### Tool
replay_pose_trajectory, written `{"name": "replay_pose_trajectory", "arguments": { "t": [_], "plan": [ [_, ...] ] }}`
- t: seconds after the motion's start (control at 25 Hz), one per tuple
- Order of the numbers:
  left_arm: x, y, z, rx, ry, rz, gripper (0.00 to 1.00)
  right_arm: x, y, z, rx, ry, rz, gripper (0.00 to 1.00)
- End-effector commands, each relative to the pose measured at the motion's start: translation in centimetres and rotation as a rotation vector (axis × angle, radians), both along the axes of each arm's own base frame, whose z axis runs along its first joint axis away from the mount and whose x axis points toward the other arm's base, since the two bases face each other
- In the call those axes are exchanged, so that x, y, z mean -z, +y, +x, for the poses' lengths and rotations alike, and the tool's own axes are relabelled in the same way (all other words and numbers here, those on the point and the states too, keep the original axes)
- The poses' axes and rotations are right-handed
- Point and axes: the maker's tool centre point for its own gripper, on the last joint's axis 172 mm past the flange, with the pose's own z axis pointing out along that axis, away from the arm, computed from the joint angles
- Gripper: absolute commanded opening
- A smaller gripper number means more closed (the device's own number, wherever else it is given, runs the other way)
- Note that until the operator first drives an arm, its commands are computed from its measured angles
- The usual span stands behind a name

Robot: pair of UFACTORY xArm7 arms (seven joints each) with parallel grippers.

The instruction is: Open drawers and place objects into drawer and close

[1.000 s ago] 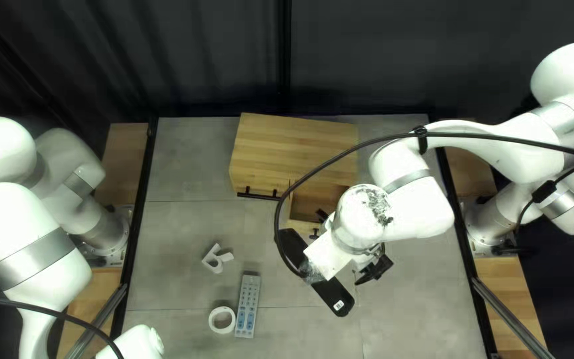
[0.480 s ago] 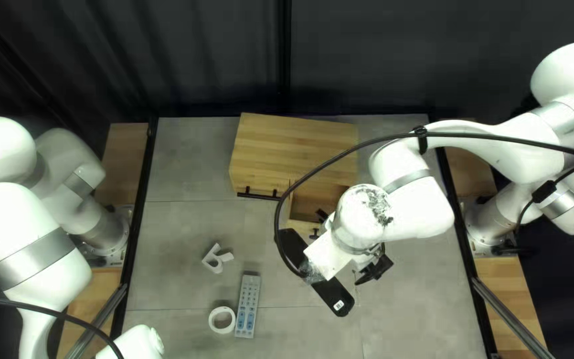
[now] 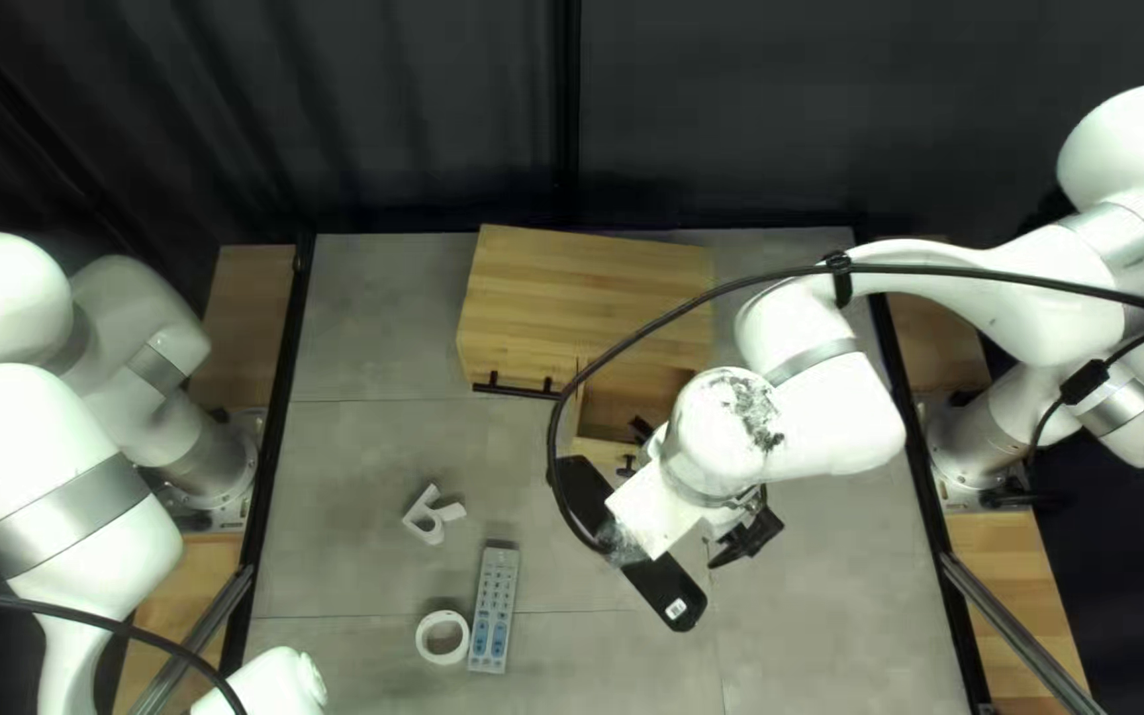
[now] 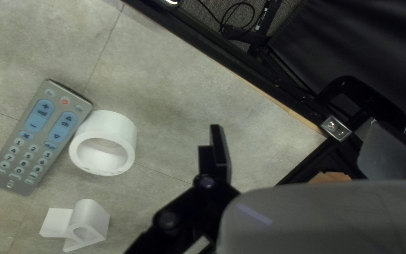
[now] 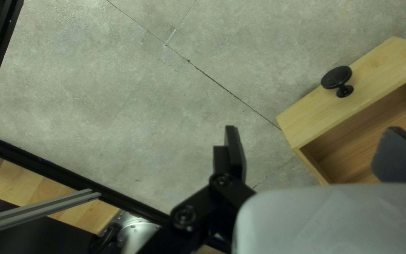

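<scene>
Robotics lab, two white robot arms (image 3: 830, 411) mounted beside a gray tabletop (image 3: 837, 596), black metal rails (image 5: 48, 166), dark curtain (image 3: 731, 106) behind

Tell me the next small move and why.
I'd probably ease the left gripper over the white ring: its fingers are apart with nothing between them, the ring lies nearer than the remote control, and the round-knobbed drawer is open to receive it.

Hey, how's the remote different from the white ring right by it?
The remote is long and rectangular; the ring is round and shorter than it. The remote is gray with blue and pale buttons, while the ring is plain white. The remote is a thin slab, whereas the ring stands taller around an open middle. Both lie on the table.
</scene>
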Motion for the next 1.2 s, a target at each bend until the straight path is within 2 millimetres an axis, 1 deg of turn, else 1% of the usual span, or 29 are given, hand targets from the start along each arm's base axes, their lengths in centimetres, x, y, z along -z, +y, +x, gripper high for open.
{"name": "replay_pose_trajectory", "arguments": {
  "t": [0.04,0.24,0.36,0.48,0.56,0.6,0.68,0.72,0.76,0.8,0.84,0.88,0.96,1.08,1.16,1.2],
  "plan": [
    [0.0,0.0,0.0,0.000,0.000,0.000,1.00,0.6,1.0,0.7,-0.112,-0.041,-0.017,1.00],
    [0.0,0.0,0.0,0.000,0.000,0.000,1.00,1.3,0.9,1.6,-0.181,-0.097,-0.020,1.00],
    [0.0,0.0,0.0,0.000,0.000,0.000,1.00,1.4,0.6,1.0,-0.177,-0.077,-0.021,1.00],
    [0.0,0.0,0.0,0.000,0.000,0.000,1.00,0.6,0.2,-1.1,-0.136,-0.023,-0.023,1.00],
    [0.0,0.0,0.0,0.000,0.000,0.000,1.00,0.3,0.1,-3.7,-0.099,0.024,-0.029,1.00],
    [0.0,0.0,0.0,0.000,0.000,0.000,1.00,0.4,0.3,-5.5,-0.080,0.045,-0.029,1.00],
    [0.0,0.0,0.0,0.000,0.000,0.000,1.00,0.6,0.7,-7.4,-0.051,0.070,-0.029,1.00],
    [0.0,0.0,0.0,0.000,0.000,0.000,1.00,0.7,1.2,-8.6,-0.032,0.084,-0.027,1.00],
    [0.0,0.0,0.0,0.000,0.000,0.000,1.00,0.9,1.7,-9.4,-0.017,0.095,-0.026,1.00],
    [0.0,0.0,0.0,0.000,0.000,0.000,1.00,1.0,2.0,-9.7,-0.009,0.102,-0.025,1.00],
    [0.0,0.0,0.0,0.000,0.000,0.000,1.00,1.1,2.9,-10.6,0.003,0.116,-0.025,1.00],
    [0.0,0.0,0.0,0.000,0.000,0.000,1.00,1.2,3.2,-10.8,0.009,0.122,-0.025,1.00],
    [0.0,0.0,0.0,0.000,0.000,0.000,1.00,1.8,4.2,-12.1,0.025,0.145,-0.023,1.00],
    [0.0,0.0,0.0,0.000,0.000,0.000,1.00,2.5,5.1,-13.5,0.040,0.162,-0.017,1.00],
    [0.0,0.0,0.0,0.000,0.000,0.000,1.00,3.2,6.8,-15.3,0.048,0.162,-0.019,1.00],
    [0.0,0.0,0.0,0.000,0.000,0.000,1.00,3.3,7.5,-15.9,0.050,0.157,-0.020,1.00]
  ]
}}
